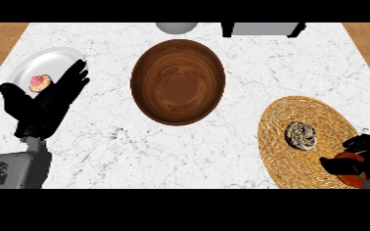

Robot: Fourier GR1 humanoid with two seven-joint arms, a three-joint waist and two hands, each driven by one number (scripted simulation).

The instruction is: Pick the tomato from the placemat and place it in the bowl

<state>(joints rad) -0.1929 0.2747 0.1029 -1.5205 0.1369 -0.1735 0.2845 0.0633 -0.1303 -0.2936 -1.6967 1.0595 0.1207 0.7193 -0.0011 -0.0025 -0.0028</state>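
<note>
The tomato is a red, smooth-skinned item, mostly covered by the right hand; only red patches show between the black fingers. It is located at 4 o'clock in the head view, over the 5 o'clock edge of the placemat, a round woven mat in a straw colour. Whether the tomato rests on the mat or is raised off it cannot be determined. A round, mottled grey-brown object lies near the centre of the placemat, at 11 o'clock from the tomato and apart from it. The bowl is dark wood, oval in this view, and sits at the centre of the marble counter, well apart from the placemat; its inner surface shows ringed grain. A white plate at 10 o'clock carries a small pink-topped item. The right hand has fingers and thumb curled round the tomato, enclosing it from both sides. The left hand is at 9 o'clock, fingers straight and spread, pointing upward, and overlaps the plate's 5 o'clock rim in this view
</note>
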